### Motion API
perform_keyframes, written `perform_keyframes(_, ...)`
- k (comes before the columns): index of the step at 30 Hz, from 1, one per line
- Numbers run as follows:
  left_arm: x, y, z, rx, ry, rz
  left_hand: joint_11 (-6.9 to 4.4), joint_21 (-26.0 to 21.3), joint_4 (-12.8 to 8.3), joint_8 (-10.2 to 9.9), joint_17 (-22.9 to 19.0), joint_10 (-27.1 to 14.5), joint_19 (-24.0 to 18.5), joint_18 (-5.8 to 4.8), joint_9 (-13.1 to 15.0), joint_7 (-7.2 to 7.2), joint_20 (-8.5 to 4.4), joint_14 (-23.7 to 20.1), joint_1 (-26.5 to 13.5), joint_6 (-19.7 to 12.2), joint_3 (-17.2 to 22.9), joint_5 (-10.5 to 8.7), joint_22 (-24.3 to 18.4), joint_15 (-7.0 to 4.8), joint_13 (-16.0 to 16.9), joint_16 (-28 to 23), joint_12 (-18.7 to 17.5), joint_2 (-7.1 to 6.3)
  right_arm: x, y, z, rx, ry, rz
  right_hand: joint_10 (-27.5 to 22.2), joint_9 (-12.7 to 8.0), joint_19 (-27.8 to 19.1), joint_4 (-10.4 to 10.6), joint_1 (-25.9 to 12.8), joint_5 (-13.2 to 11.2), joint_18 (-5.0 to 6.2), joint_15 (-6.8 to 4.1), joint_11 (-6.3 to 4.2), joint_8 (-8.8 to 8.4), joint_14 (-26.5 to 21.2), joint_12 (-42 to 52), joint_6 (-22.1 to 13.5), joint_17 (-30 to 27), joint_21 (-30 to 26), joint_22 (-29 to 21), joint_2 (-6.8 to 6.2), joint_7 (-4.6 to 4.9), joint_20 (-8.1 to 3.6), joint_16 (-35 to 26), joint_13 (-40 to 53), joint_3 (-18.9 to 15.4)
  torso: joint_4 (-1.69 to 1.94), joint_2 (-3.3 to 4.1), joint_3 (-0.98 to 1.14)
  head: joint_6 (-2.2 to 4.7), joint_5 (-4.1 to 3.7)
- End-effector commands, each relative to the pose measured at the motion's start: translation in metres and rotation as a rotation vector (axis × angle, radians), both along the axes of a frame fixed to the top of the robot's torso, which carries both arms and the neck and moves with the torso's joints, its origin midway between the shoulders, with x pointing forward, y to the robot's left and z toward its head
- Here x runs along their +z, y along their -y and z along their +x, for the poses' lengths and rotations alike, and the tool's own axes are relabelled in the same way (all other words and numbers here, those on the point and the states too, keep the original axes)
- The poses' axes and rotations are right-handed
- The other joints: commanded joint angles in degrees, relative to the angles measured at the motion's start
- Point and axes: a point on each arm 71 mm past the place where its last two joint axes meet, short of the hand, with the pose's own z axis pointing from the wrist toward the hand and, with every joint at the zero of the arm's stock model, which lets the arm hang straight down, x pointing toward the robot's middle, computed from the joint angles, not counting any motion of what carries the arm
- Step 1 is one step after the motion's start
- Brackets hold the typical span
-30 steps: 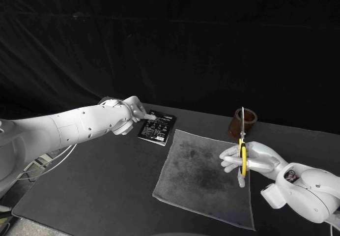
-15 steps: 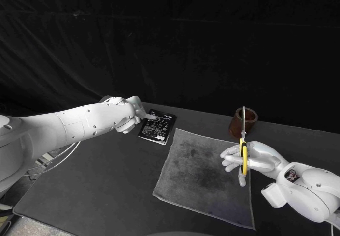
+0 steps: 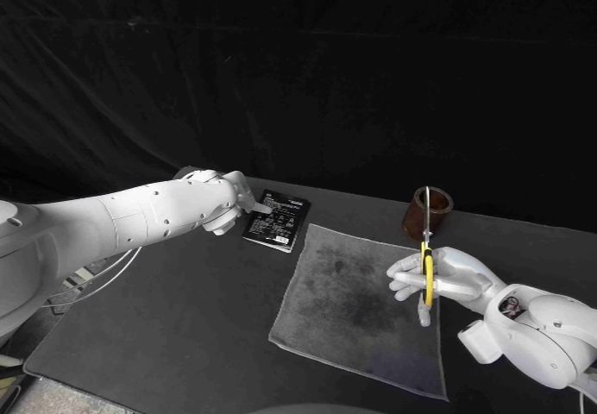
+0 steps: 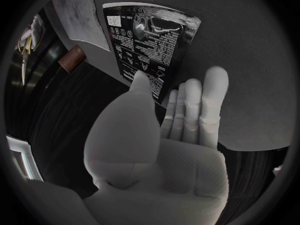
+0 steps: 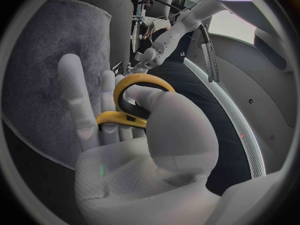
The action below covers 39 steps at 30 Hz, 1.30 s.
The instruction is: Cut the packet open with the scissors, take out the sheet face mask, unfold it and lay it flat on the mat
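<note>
Head view is showing the right hand (image 3: 442,278) gripping yellow-handled steel scissors (image 3: 425,259) upright, fingers threading the loops, above the grey felt mat (image 3: 355,302). The glossy black rectangular packet (image 3: 276,222) is lying on the black table (image 3: 174,310) beside the mat. The left hand (image 3: 230,200) is reaching its edge, fingers straight and together; I cannot tell whether they are pinching it.

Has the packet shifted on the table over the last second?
No. The packet lies where it did, just off the mat's far left corner, with the left hand by it.
</note>
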Motion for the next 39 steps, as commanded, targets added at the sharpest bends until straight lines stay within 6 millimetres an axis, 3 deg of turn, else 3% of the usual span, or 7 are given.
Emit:
perform_keyframes(1, -0.006, 0.002, -0.002, -0.013, -0.067, -0.015, 0.12, 5.9, 0.2, 0.3, 4.3, 0.4, 1.1, -1.29, -0.2, 0.20, 0.17, 1.7, -0.4, 0.6, -0.1, -0.21, 7.7, 0.09, 0.7, 4.6, 1.0, 0.10, 0.000, -0.001, 0.000, 0.013, 0.007, -0.003, 1.1, 0.4, -0.6, 0.7, 0.0, 0.3, 7.38, -0.18, 0.00, 0.35, -0.4, 0.2, -0.4, 0.3, -0.5, -0.2, 1.04, 0.00, 0.17, 0.2, 0.1, 1.2, 0.00, -0.03, -0.04, -0.07, -0.12)
perform_keyframes(6, -0.008, 0.003, -0.002, -0.021, -0.092, -0.036, 0.51, 11.3, 0.3, 0.6, 5.3, -0.3, 1.7, -2.06, -0.6, 0.77, 0.76, 2.5, -1.8, 0.9, -0.7, -0.23, 14.6, 0.42, 1.4, 7.1, 2.2, -0.42, 0.000, -0.001, 0.000, 0.014, 0.008, -0.007, 1.1, 0.6, -0.9, 0.5, 0.0, 0.3, 7.40, -0.17, -0.01, 0.47, -0.5, 0.2, -0.6, 0.5, -0.9, -0.4, 1.07, -0.01, 0.20, 0.3, 0.1, 1.2, 0.02, 0.00, -0.05, -0.18, -0.34)
perform_keyframes(7, -0.008, 0.004, -0.003, -0.026, -0.099, -0.042, 0.33, 13.8, 0.3, 0.8, 6.6, -0.1, 2.9, -2.63, -0.7, 0.59, 0.68, 4.5, -2.6, 1.4, -0.8, -0.23, 18.4, 0.22, 1.6, 8.9, 2.6, -0.43, 0.000, -0.001, 0.000, 0.014, 0.008, -0.008, 1.1, 0.6, -0.9, 0.5, 0.0, 0.3, 7.40, -0.17, -0.01, 0.47, -0.5, 0.2, -0.6, 0.5, -0.9, -0.4, 1.07, -0.01, 0.20, 0.3, 0.1, 1.2, 0.03, 0.00, -0.06, -0.24, -0.34)
perform_keyframes(15, -0.010, 0.010, -0.003, -0.044, -0.118, -0.054, -0.15, 17.4, 0.2, 1.4, 6.9, 0.5, 4.7, -3.56, -0.7, 0.07, 0.43, 6.5, -2.2, 2.3, -0.4, -0.25, 24.3, -0.22, 2.1, 10.4, 3.5, 0.19, 0.000, -0.001, -0.001, 0.017, 0.008, -0.010, 1.1, 0.8, -1.0, 0.4, 0.0, 0.3, 7.42, -0.18, -0.02, 0.53, -0.5, 0.2, -0.6, 0.6, -1.0, -0.4, 1.07, -0.02, 0.22, 0.3, 0.1, 1.2, 0.04, 0.04, -0.05, -0.51, -0.42)
perform_keyframes(26, -0.011, 0.013, 0.000, -0.048, -0.119, -0.046, -0.43, 18.4, 0.1, 1.8, 7.3, 0.7, 5.0, -3.73, -0.6, -0.23, 0.22, 7.7, -0.5, 2.6, 0.0, -0.26, 25.6, -0.50, 2.4, 11.1, 3.9, 1.23, 0.000, -0.002, -0.001, 0.020, 0.008, -0.012, 1.1, 0.9, -1.1, 0.4, 0.0, 0.3, 7.43, -0.17, -0.01, 0.57, -0.6, 0.2, -0.7, 0.7, -1.1, -0.5, 1.10, -0.01, 0.23, 0.3, 0.1, 1.2, 0.00, 0.06, -0.08, -0.85, -0.62)
perform_keyframes(34, -0.018, 0.017, 0.001, -0.051, -0.124, -0.044, -0.90, 19.4, -0.1, 2.4, 6.7, 1.4, 5.5, -4.04, -0.5, -0.73, 0.07, 8.5, 2.1, 3.4, 1.1, -0.27, 27.5, -0.91, 2.7, 11.3, 4.5, 2.70, -0.001, -0.002, -0.002, 0.021, 0.005, -0.013, 1.1, 0.9, -1.1, 0.4, 0.0, 0.3, 7.43, -0.17, -0.01, 0.57, -0.6, 0.2, -0.7, 0.7, -1.1, -0.5, 1.10, -0.01, 0.23, 0.3, 0.1, 1.2, -0.01, 0.06, -0.12, -1.35, -0.89)
perform_keyframes(39, -0.025, 0.019, 0.000, -0.048, -0.120, -0.046, -1.87, 20.4, -0.2, 3.6, 5.4, 2.6, 6.2, -4.34, -0.1, -1.81, -0.35, 9.1, 6.2, 4.8, 2.9, -0.26, 29.2, -1.76, 3.0, 10.9, 5.3, 4.81, -0.001, -0.001, -0.002, 0.022, 0.005, -0.014, 1.1, 0.9, -1.1, 0.3, 0.0, 0.3, 7.43, -0.17, -0.01, 0.60, -0.6, 0.2, -0.7, 0.8, -1.2, -0.5, 1.14, 0.00, 0.23, 0.3, 0.1, 1.2, -0.01, 0.04, -0.13, -1.60, -1.07)
